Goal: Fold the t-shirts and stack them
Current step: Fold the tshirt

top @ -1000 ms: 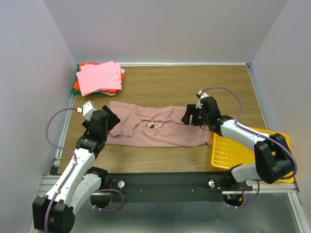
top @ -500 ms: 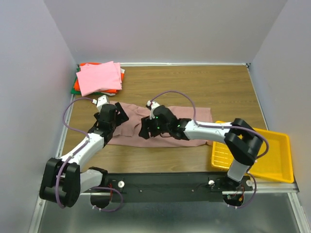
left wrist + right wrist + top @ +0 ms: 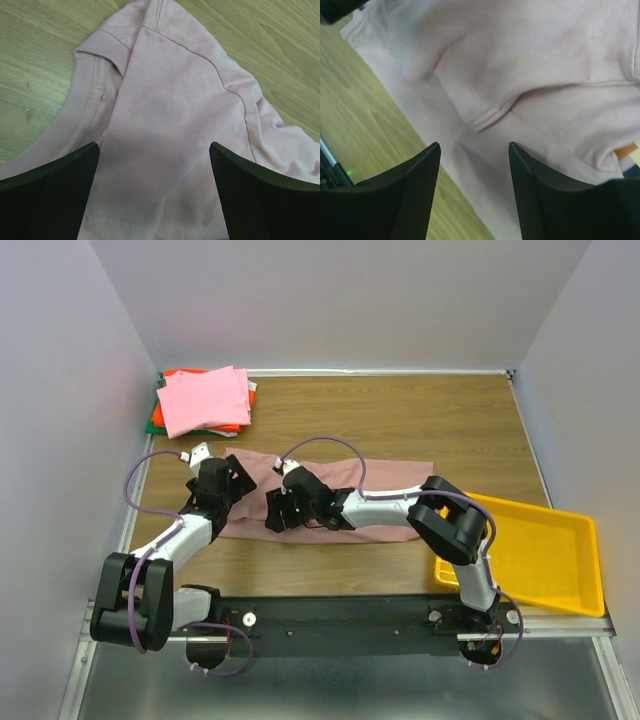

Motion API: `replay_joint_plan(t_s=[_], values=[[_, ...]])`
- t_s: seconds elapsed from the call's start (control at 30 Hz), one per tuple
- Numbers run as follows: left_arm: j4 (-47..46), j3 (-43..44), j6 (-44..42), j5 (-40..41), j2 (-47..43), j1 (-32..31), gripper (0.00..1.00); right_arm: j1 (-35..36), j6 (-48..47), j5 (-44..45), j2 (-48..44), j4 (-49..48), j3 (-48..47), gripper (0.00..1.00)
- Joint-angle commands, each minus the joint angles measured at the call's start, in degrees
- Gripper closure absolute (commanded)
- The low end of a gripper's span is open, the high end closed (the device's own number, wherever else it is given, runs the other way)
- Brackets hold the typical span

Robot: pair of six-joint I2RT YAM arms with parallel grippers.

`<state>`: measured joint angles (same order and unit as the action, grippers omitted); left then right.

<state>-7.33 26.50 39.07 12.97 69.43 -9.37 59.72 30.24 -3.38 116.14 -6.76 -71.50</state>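
With nothing held, left gripper [image 3: 154,148], gaping wide, and right gripper [image 3: 474,146], partly open and closing, sit over the mauve t-shirt [image 3: 395,476].

spread tee [image 3: 395,472]: dusty mauve | top folded tee [image 3: 203,402]: bright pink | tray [image 3: 545,560]: yellow

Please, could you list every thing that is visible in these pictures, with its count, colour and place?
mauve-pink t-shirt: one, dusty mauve-pink, lying across the middle of the table, under both hands
folded t-shirts: one stack, bright pink on top with orange-red and green below, far left corner
tray: one, yellow, near right corner
table: one, brown wood
left hand: one, black fingers, open over the shirt near its collar
right hand: one, black fingers, open over the shirt, close to the left hand
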Motion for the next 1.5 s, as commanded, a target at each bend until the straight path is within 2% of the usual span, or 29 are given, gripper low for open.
replay_joint_plan(t_s=[0.0, 0.37, 0.7, 0.77, 0.83, 0.9, 0.93, 1.03, 1.47], values=[[-1.9, -0.31, 0.22, -2.25, 0.71, 1.28, 0.02, 0.57, 0.35, 3.11, 3.13, -1.58, -2.94, 0.39], [-5.41, -1.54, -0.66, -6.29, 0.09, 1.72, 0.02, 1.27, -0.36, 4.78, 4.45, -1.67, -5.4, 0.43], [-5.32, -0.93, -1.63, -6.64, 1.32, 1.72, 0.02, 1.36, -0.27, 4.6, 8.14, -0.8, -7.33, 0.53], [-5.24, -0.75, -1.71, -6.64, 1.41, 1.72, 0.02, 1.45, -0.44, 5.39, 8.4, 0.17, -7.6, 0.57], [-5.24, -0.75, -1.72, -6.64, 1.5, 1.72, 0.02, 1.36, -0.71, 6.18, 8.75, 0.87, -8.12, 0.67], [-5.23, -0.75, -1.8, -6.47, 1.41, 1.72, 0.02, 1.45, -0.88, 6.54, 8.76, 1.4, -8.3, 0.77], [-5.24, -0.75, -1.8, -6.56, 1.5, 1.72, 0.02, 1.36, -0.97, 6.63, 8.84, 1.49, -8.47, 0.88], [-5.06, -0.66, -1.89, -6.47, 1.5, 1.72, 0.02, 1.45, -1.06, 6.98, 8.58, 1.75, -8.74, 1.0], [-4.01, 0.74, -2.16, -6.03, 3.87, 1.72, 0.02, 1.45, -1.06, 6.02, -0.03, 4.39, -5.58, 1.0]])
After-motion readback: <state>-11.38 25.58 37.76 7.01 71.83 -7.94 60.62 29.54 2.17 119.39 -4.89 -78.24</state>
